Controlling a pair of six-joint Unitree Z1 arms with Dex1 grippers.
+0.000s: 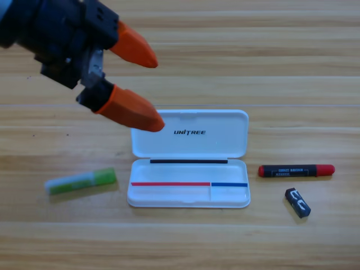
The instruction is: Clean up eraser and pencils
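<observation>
At upper left, left gripper (151,89) hanging over the case (189,197) lid, jaws spread, arm cut off. Lying outside: green pencil (81,181) left; black pencil (296,170), eraser (297,202) right.

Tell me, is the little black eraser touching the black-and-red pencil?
Apart. The high view shows bare wood between the eraser and the black-and-red pencil above it.

White hinged case (189,163): lies open at the table's middle, lid folded back flat toward the far side, "UNITREE" printed in black on the lid's inner face. Wooden table (253,242): light planks running left to right.
</observation>
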